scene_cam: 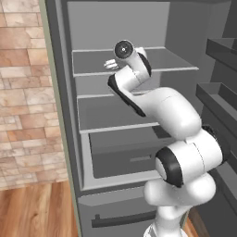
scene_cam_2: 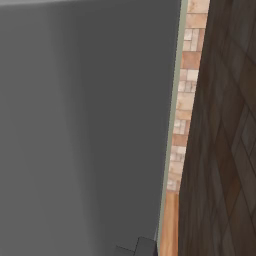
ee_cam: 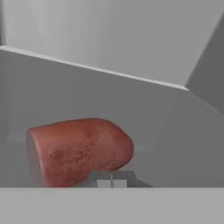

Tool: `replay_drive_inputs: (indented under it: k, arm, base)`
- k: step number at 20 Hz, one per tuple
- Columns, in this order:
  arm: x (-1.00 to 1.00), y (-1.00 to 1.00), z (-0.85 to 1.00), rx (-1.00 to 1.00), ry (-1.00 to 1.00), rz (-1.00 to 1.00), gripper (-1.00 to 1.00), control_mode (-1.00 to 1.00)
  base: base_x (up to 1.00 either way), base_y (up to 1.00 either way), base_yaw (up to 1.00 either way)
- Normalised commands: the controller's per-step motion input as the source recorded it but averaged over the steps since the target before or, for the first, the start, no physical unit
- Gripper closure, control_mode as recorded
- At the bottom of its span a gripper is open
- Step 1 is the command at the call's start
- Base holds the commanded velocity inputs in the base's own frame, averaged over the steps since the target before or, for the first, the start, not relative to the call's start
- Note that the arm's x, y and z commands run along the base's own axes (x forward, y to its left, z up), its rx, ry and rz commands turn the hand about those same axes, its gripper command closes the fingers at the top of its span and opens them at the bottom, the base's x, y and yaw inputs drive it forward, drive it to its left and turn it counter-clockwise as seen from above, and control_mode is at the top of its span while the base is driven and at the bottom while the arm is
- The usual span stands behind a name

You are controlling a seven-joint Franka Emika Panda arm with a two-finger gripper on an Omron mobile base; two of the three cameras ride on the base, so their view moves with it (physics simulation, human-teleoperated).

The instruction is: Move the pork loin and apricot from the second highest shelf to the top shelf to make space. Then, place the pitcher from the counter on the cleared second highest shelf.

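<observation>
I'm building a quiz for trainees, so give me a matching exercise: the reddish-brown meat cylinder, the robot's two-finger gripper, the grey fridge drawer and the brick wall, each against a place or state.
1. reddish-brown pork loin cylinder
2. two-finger gripper
3. grey fridge drawer
4. tan brick wall

A. left of the open fridge
B. shut
C. lying on a grey shelf
D. below the second highest shelf

Pairs: 1-C, 2-B, 3-D, 4-A.

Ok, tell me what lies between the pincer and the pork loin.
Nothing. In the hand view the shut pincer sits right at the pork loin's near edge, with no object between them.
</observation>
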Motion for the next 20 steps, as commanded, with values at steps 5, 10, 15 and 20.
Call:
replay_drive_inputs:
  k: [5, 10, 15, 20]
  arm:
    - [0.79, 0.00, -0.33, -0.02, 0.17, -0.06, 1.00, -1.00]
    - [0.81, 0.00, -0.29, -0.04, 0.16, -0.07, -1.00, -1.00]
    - [0.09, 0.06, -0.21, -0.06, -0.02, -0.05, -1.00, -1.00]
    - [-0.63, 0.19, -0.10, -0.09, -0.16, -0.08, -1.00, -1.00]
  base:
    - [0.00, 0.00, 0.00]
    - [0.00, 0.00, 0.00]
    - [0.00, 0.00, 0.00]
    - [0.00, 0.00, 0.00]
